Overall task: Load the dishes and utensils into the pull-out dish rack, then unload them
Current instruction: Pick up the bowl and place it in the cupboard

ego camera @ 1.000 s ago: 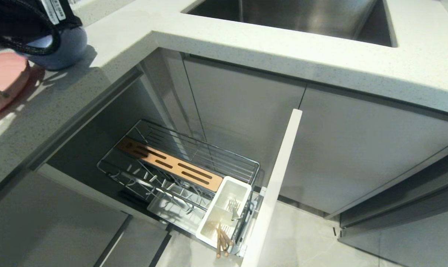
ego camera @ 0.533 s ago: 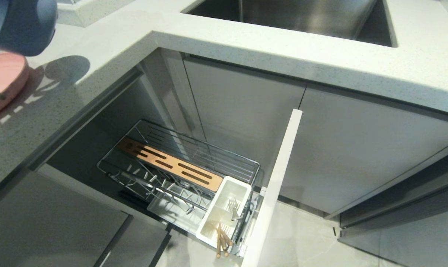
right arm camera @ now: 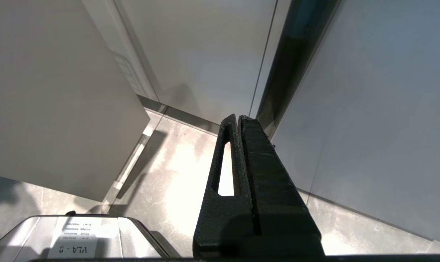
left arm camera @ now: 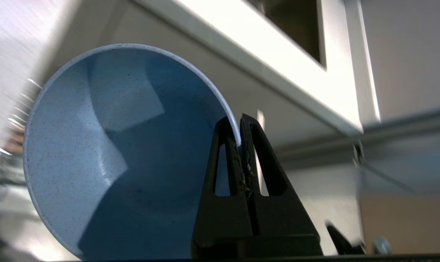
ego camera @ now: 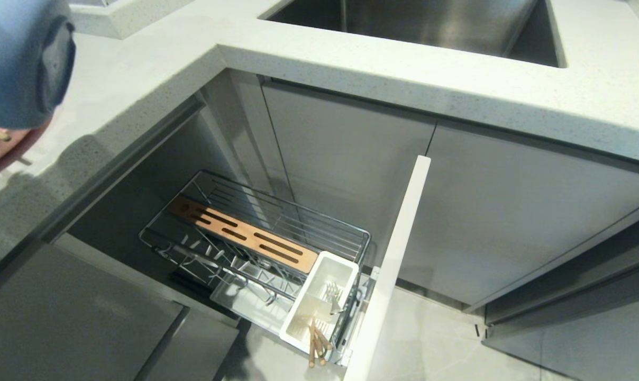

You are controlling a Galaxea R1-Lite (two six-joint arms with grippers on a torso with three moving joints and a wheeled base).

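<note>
My left gripper (left arm camera: 238, 122) is shut on the rim of the pale blue bowl (left arm camera: 125, 145), one finger inside and one outside. In the head view the bowl (ego camera: 18, 63) hangs tilted at the top left, above the counter and covering most of the pink plate (ego camera: 2, 153). The pull-out dish rack (ego camera: 256, 238) stands drawn out below, its wire basket holding a slotted wooden board. Wooden chopsticks (ego camera: 315, 344) and a slim silver utensil (ego camera: 332, 296) stand in its white cutlery cup (ego camera: 319, 301). My right gripper (right arm camera: 237, 118) is shut on nothing, parked low and pointing at the floor.
The white speckled counter (ego camera: 351, 69) wraps round a steel sink (ego camera: 414, 21). The rack's tall white front panel (ego camera: 393, 264) stands out into the floor space. Grey cabinet doors (ego camera: 510, 222) lie right of it. A labelled part of my base (right arm camera: 74, 236) shows by the right gripper.
The left gripper has lifted the blue bowl off the counter and brought it up and nearer the head camera, tilting it. The bowl now hides most of the pink plate.
</note>
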